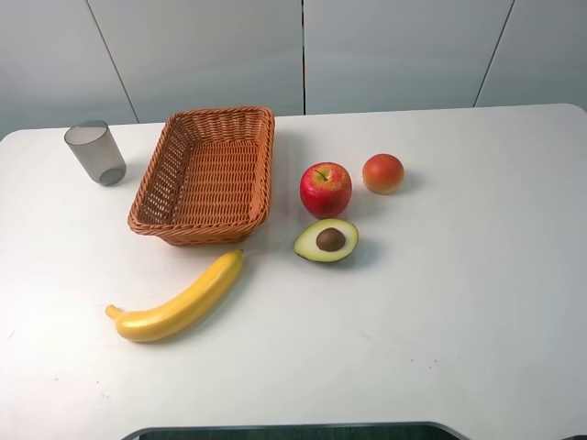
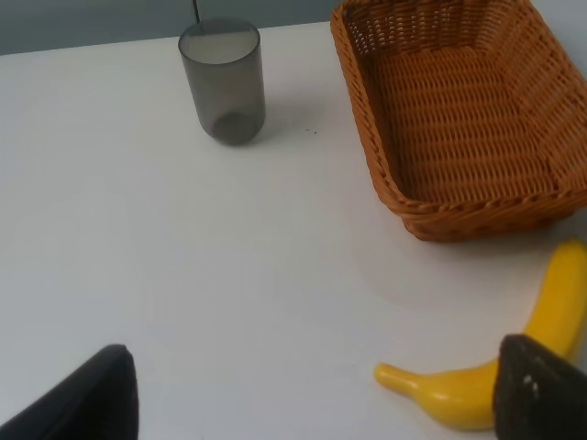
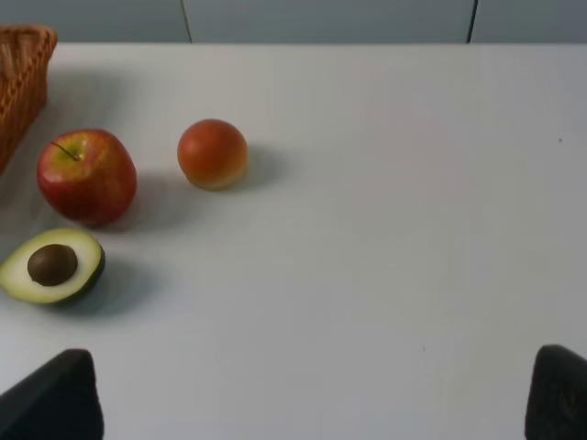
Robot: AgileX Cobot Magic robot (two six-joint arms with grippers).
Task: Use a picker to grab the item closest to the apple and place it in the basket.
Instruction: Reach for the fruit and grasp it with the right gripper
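The halved avocado [image 1: 326,240] [image 3: 51,267] lies cut side up, just in front of the red apple [image 1: 325,189] [image 3: 87,175]. The wicker basket [image 1: 151,188] [image 2: 367,137] stands to their left with nothing in it. My left gripper [image 2: 316,394] is open, with only its black fingertips [image 2: 92,394] showing; it is well back from the basket over bare table. My right gripper [image 3: 307,394] is open too, its fingertips [image 3: 559,390] wide apart, near the table's front and right of the avocado. Neither arm appears in the exterior high view.
An orange-red round fruit [image 1: 382,173] [image 3: 212,153] sits right of the apple. A yellow banana [image 1: 179,302] [image 2: 514,367] lies in front of the basket. A grey translucent cup [image 1: 95,152] [image 2: 223,81] stands at the back left. The white table [image 1: 477,293] fills the view.
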